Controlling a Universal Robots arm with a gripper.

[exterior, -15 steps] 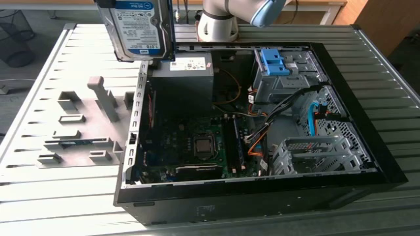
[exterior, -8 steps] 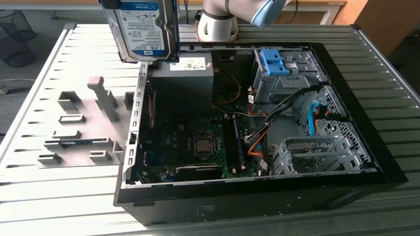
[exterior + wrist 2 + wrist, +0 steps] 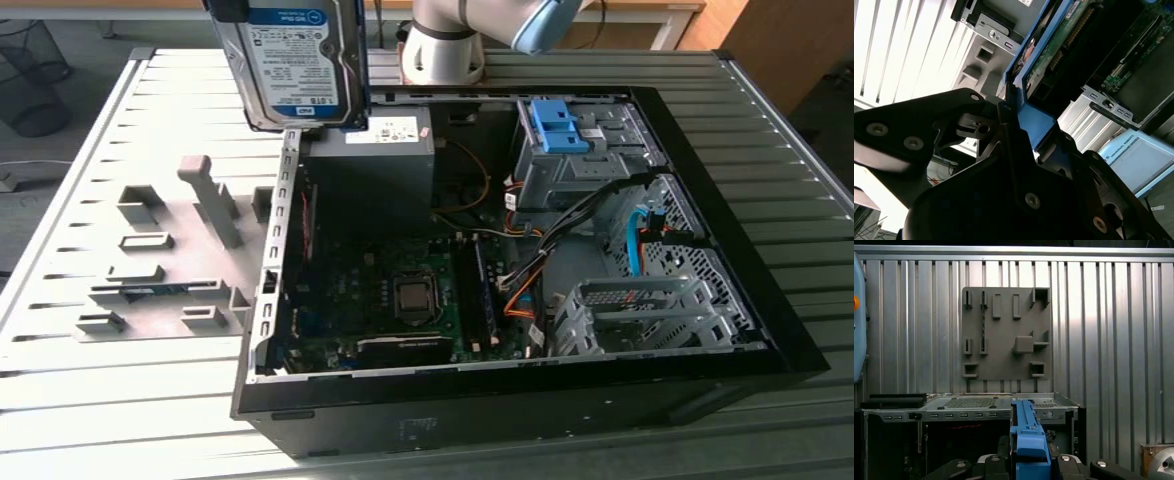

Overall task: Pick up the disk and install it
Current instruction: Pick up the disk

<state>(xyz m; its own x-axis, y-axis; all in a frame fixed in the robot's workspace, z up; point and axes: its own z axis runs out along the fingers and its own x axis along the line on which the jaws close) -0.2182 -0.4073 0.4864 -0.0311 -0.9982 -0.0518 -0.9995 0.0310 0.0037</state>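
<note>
The disk [image 3: 296, 60], a silver drive with a white-and-blue label in a blue carrier, hangs upright in the air over the back left corner of the open computer case [image 3: 507, 400] in the exterior view. In both wrist views my gripper [image 3: 1029, 135] [image 3: 1030, 460] is shut on the carrier's blue edge [image 3: 1029, 437], with black fingers [image 3: 1004, 140] on either side. The drive's green circuit board [image 3: 1064, 45] faces the second wrist camera. A drive cage with blue latches [image 3: 561, 125] sits inside the case at the back right.
A grey fixture plate [image 3: 160, 260] [image 3: 1006, 335] with raised holders lies on the slatted metal table [image 3: 120, 400], to the exterior view's left of the case. The arm's base [image 3: 447, 45] stands behind the case. Cables and a motherboard [image 3: 400, 290] lie inside.
</note>
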